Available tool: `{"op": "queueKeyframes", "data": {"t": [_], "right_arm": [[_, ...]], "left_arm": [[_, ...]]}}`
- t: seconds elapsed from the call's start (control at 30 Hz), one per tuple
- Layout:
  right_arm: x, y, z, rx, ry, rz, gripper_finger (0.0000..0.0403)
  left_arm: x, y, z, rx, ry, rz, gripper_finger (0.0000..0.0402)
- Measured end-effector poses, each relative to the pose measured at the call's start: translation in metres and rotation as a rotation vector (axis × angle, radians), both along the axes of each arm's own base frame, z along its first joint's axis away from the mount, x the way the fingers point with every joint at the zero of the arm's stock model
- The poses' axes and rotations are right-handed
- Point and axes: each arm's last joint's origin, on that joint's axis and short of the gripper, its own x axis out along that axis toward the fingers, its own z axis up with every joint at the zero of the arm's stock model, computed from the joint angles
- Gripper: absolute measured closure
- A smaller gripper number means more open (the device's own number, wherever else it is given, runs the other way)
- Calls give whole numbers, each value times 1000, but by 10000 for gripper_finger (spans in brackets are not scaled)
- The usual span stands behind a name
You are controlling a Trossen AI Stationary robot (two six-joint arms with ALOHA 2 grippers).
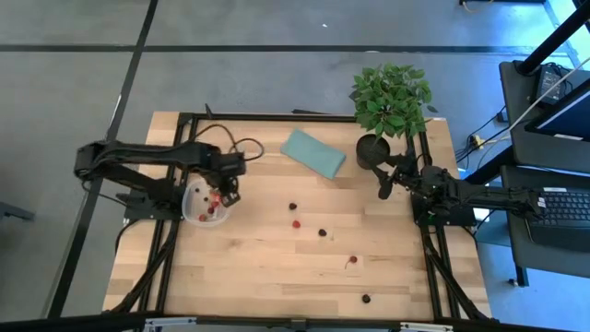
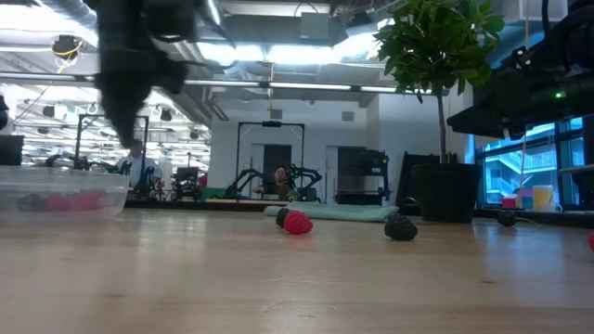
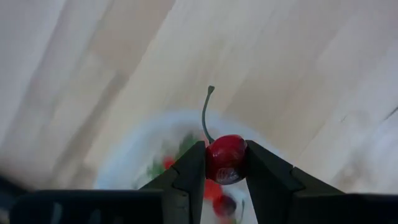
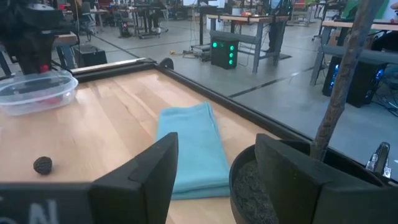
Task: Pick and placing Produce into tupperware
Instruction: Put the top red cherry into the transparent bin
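My left gripper (image 1: 226,189) is shut on a red cherry (image 3: 225,158) with a thin green stem and hangs over the tupperware (image 1: 205,205). This is a clear, shallow container resting on its base on the wood, with red and dark fruits inside (image 2: 60,199). Several more berries lie loose on the table, among them a dark one (image 1: 293,207), a red one (image 1: 297,223) and another dark one (image 1: 366,299). My right gripper (image 1: 385,189) waits open by the plant pot, holding nothing. My left gripper pinches the cherry's round body (image 3: 217,163) between its two fingertips (image 3: 189,177), coming from above and pointing down. The stem (image 3: 205,115) sticks out free beyond the fingers. The cherry is lifted clear, above the tupperware's opening (image 3: 143,155).
A folded teal cloth (image 1: 313,152) lies near the far edge. A potted leafy plant (image 1: 392,101) stands at the far right corner, close to my right gripper (image 4: 217,180). A dark berry (image 4: 42,165) lies on the wood. Open wood stretches toward the near edge.
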Motion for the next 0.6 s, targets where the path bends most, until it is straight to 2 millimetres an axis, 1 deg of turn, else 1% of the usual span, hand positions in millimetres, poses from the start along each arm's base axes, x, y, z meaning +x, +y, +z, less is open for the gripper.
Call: {"op": "queueKeyframes", "data": {"t": [0.17, 0.3, 0.47, 0.6], "right_arm": [[0, 0, 0, -3, 2, 0, 186], [0, 0, 0, -3, 2, 0, 186], [0, 0, 0, -4, 2, 0, 186], [0, 0, 0, -4, 2, 1, 186]], "left_arm": [[-29, -13, -10, -30, 13, 112, 306], [-43, -22, -22, -48, 26, 190, 306], [-53, -29, -37, -57, 71, 247, 305], [-57, -32, -45, -56, 98, 257, 305]]}}
